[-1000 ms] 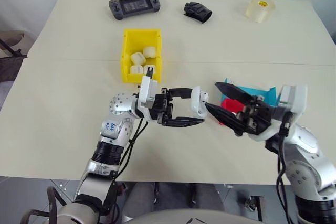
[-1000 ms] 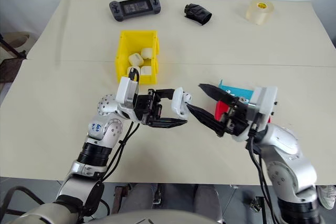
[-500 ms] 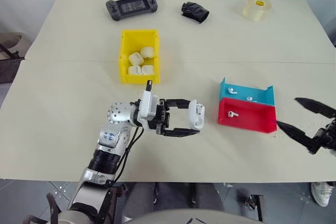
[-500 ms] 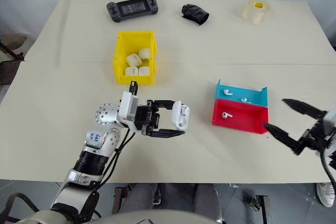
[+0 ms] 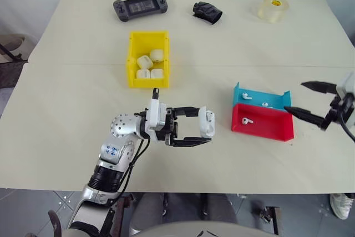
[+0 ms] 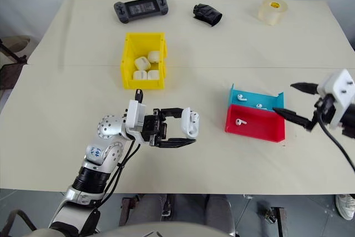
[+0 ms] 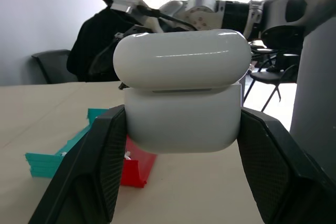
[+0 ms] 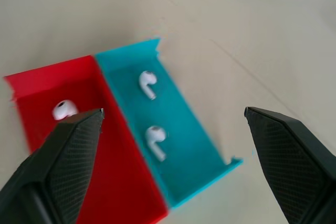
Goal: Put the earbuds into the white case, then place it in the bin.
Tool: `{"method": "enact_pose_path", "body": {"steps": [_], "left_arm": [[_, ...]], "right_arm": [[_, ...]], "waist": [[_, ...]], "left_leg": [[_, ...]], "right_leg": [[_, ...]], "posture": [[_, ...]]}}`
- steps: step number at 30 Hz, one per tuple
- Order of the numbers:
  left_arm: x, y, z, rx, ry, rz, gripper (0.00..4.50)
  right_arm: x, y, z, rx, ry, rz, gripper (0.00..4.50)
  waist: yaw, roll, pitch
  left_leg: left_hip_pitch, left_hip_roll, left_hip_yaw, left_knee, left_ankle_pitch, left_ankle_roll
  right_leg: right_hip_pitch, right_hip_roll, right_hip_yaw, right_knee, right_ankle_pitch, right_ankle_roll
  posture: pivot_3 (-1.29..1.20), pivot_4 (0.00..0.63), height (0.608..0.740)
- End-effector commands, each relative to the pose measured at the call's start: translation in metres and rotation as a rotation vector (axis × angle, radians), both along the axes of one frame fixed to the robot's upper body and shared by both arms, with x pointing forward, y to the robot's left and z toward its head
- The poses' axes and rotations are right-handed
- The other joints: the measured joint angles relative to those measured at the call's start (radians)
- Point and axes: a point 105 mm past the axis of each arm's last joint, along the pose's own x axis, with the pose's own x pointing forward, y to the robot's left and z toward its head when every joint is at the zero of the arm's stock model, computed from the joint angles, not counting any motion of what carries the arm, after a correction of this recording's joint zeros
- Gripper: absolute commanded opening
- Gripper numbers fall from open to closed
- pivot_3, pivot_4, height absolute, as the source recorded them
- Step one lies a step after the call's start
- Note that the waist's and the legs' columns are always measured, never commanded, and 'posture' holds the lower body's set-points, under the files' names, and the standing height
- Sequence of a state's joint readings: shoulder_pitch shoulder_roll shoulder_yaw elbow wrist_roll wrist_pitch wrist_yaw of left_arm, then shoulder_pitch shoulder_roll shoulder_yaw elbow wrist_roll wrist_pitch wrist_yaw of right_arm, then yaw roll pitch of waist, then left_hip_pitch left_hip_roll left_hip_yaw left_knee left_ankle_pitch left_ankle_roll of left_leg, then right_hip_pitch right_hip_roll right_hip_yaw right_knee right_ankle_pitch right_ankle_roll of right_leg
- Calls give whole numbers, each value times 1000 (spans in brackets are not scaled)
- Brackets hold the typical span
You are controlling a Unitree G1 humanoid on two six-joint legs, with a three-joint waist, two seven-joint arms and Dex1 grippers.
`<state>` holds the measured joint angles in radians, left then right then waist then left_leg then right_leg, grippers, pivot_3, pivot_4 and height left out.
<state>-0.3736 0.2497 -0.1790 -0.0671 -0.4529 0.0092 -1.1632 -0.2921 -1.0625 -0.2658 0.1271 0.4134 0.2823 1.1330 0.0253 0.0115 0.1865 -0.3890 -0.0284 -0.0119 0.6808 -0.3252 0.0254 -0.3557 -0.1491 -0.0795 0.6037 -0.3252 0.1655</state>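
Observation:
My left gripper [image 5: 206, 126] is shut on the white case [image 5: 207, 123], holding it above the table's front middle. In the left wrist view the white case [image 7: 181, 93] sits between both fingers, a thin seam showing under its lid. Three earbuds lie in the trays: two [image 5: 246, 96] [image 5: 265, 104] in the teal tray [image 5: 277, 96] and one [image 5: 246, 120] in the red tray [image 5: 272, 129]. At the trays' right end my right gripper [image 5: 294, 97] is open and holds nothing. The yellow bin [image 5: 132, 59] stands further back, with several white cases inside.
A handheld game console [image 5: 140, 6], a black crumpled object [image 5: 207, 12] and a tape roll [image 5: 273, 9] lie along the table's far edge. A seated person [image 7: 107, 30] and chairs show behind the table in the left wrist view.
My right gripper has swung away from the case, out to the right past the trays, and now points back at them. The left gripper still holds the case, a little lower.

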Motion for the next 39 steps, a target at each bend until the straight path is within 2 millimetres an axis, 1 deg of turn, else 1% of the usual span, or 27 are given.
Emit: {"method": "enact_pose_path", "body": {"steps": [1,6,10,12,22,32,35,39], "left_arm": [[-5,-2,6,-27,-41,1,2779],[-4,-4,7,-38,-51,10,2779],[-5,-5,6,-42,-58,12,2779],[-5,-5,7,-46,-60,16,2779],[-7,-5,6,-54,-59,29,2779],[-6,-5,8,-58,-65,35,2779],[-5,-5,9,-59,-66,41,2779],[-5,-4,10,-59,-69,44,2779]], "right_arm": [[24,-1,-8,-149,109,-43,4482],[40,7,-12,-211,210,-4,4482],[52,2,-20,-308,254,-9,4482],[55,2,-22,-328,264,13,4482],[58,10,-30,-416,318,132,4482],[61,9,-39,-470,353,157,4482],[63,11,-40,-465,351,162,3944],[61,13,-44,-464,364,182,2669]], "waist": [[-3,1,0],[1,2,1],[-2,2,1],[-2,2,1],[-2,2,1],[-4,2,1],[-4,2,1],[-4,2,1]], "left_leg": [[0,0,1,0,0,0],[-3,-1,-1,0,0,0],[-4,-2,-1,0,0,0],[-4,-2,-1,0,0,0],[-4,-2,-1,0,0,0],[-4,-3,0,0,0,0],[-4,-2,0,0,0,0],[-4,-2,0,0,0,0]], "right_leg": [[0,0,0,0,0,0],[-2,-1,0,-1,0,0],[-3,-1,-1,-2,0,1],[-3,-1,-1,-2,0,1],[-3,0,-1,-1,0,1],[-3,0,-1,-1,0,1],[-3,0,-1,-1,0,1],[-3,0,-1,-1,0,1]], "posture": [[0,150,740],[0,150,740],[0,150,740],[0,150,740],[0,150,740],[0,150,740],[0,150,740],[0,150,740]]}}
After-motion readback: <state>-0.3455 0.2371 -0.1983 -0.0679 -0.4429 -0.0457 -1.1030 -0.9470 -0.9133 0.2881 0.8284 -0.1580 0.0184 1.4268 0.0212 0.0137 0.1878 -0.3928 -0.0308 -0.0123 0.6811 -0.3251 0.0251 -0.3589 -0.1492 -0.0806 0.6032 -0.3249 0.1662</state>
